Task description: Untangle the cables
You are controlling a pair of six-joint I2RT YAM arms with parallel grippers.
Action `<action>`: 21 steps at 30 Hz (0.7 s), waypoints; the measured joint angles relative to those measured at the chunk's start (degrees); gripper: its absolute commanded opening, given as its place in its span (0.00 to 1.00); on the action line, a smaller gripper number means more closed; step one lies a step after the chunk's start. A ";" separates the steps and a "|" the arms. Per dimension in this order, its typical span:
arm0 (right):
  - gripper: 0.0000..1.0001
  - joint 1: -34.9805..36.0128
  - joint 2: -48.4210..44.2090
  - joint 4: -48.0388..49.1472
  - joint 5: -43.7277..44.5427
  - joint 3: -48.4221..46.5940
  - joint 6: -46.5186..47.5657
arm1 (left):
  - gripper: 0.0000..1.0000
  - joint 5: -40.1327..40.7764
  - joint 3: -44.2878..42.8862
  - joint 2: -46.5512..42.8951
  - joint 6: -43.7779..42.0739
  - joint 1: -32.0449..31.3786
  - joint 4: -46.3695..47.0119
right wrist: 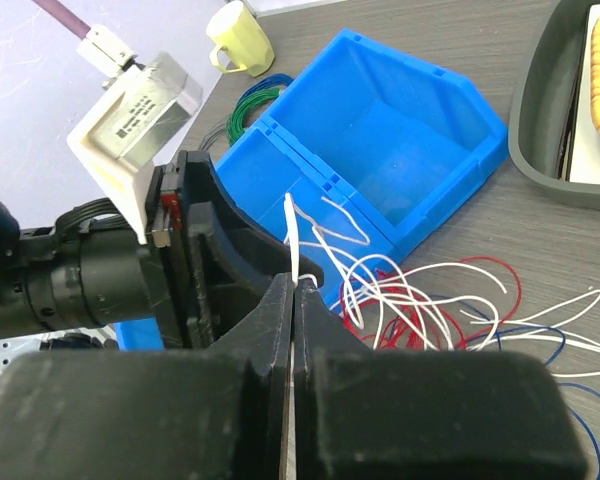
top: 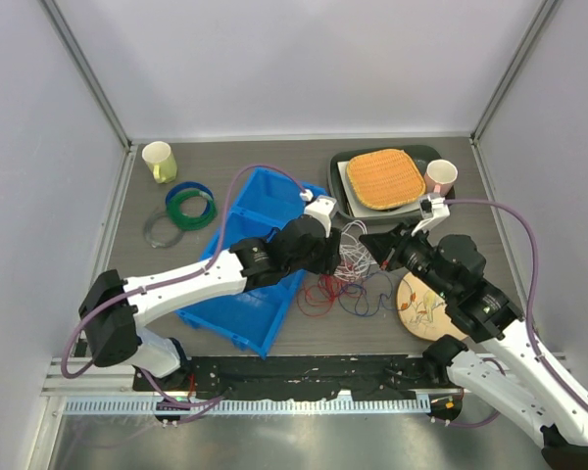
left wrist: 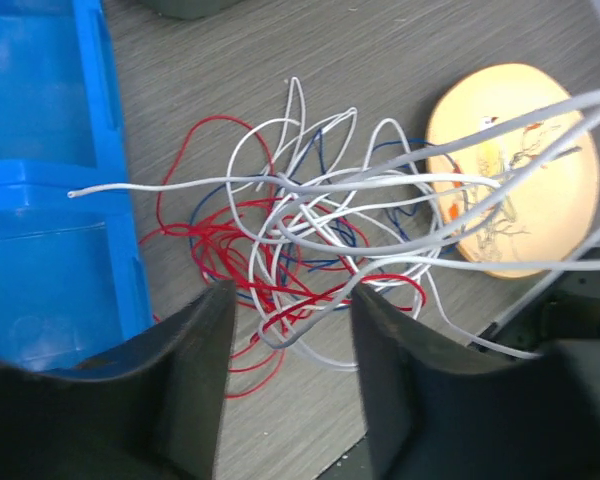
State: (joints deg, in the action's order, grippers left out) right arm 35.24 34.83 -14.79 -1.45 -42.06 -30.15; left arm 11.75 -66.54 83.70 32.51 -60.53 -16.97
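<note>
The cables (top: pixel 350 282) are thin red, white and dark blue wires in a loose tangle on the table between my two grippers. In the left wrist view the tangle (left wrist: pixel 300 235) lies just beyond my left gripper (left wrist: pixel 290 305), which is open, with a white loop hanging between its fingertips. My left gripper (top: pixel 330 257) hovers at the tangle's left edge. My right gripper (right wrist: pixel 295 283) is shut on a white wire (right wrist: pixel 292 235), whose end sticks up above the fingertips. In the top view my right gripper (top: pixel 374 245) sits at the tangle's upper right.
A blue bin (top: pixel 260 196) lies under the left arm, left of the tangle. A round patterned coaster (top: pixel 421 304) lies to the right. A dark tray (top: pixel 338 168) with an orange mat, a pink cup (top: pixel 440 176), a yellow cup (top: pixel 159 162) and coiled rings (top: pixel 188 206) stand farther back.
</note>
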 measured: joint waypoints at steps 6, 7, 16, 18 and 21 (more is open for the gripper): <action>0.01 0.00 -1.11 -1.90 1.97 -0.02 -0.07 | 0.00 4.90 -1.62 1.57 0.15 -0.59 -0.46; 0.01 0.00 -1.09 -2.56 3.19 -0.04 -0.11 | 0.00 5.57 -1.77 1.51 0.07 -0.63 -0.37; 0.05 0.15 5.05 -15.52 26.21 -3.37 -2.80 | 0.00 16.83 0.15 -5.62 5.60 -1.07 -4.87; 0.02 0.15 6.54 -18.25 31.54 -3.23 -4.09 | 0.00 20.46 2.67 -9.51 8.09 -1.05 -6.67; 0.01 0.15 7.43 -21.86 39.17 -1.81 -6.67 | 0.00 24.61 7.69 -16.63 11.04 -0.94 -9.16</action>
State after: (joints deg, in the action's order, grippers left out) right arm 35.40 42.26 -36.64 37.71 -43.88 -36.82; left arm 36.36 -58.85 67.07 43.55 -61.47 -26.13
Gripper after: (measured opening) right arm 0.033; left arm 0.018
